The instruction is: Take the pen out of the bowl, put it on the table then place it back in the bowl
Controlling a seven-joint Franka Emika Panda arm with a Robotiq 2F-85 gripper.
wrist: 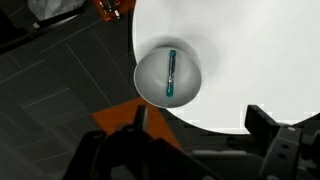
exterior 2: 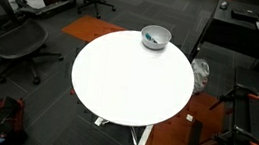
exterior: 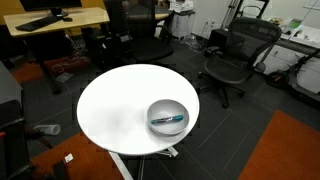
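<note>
The silver-grey bowl [exterior: 160,108] sits near the edge of the round white table [exterior: 115,110], and shows in both exterior views [exterior 2: 157,42]. The teal-blue pen [exterior: 168,120] lies inside it. In the wrist view the bowl [wrist: 150,78] is seen from above with the pen [wrist: 171,75] lying across its middle. My gripper [wrist: 200,125] is open and empty. It hovers high over the table [wrist: 250,50], off to the side of the bowl. The arm does not show in the exterior views.
Black office chairs [exterior: 235,55] stand around the table, seen in both exterior views [exterior 2: 12,42]. A wooden desk [exterior: 55,20] with a keyboard is at the back. Orange carpet [exterior: 290,150] patches the dark floor. A dark cabinet [exterior 2: 245,37] stands close to the bowl side.
</note>
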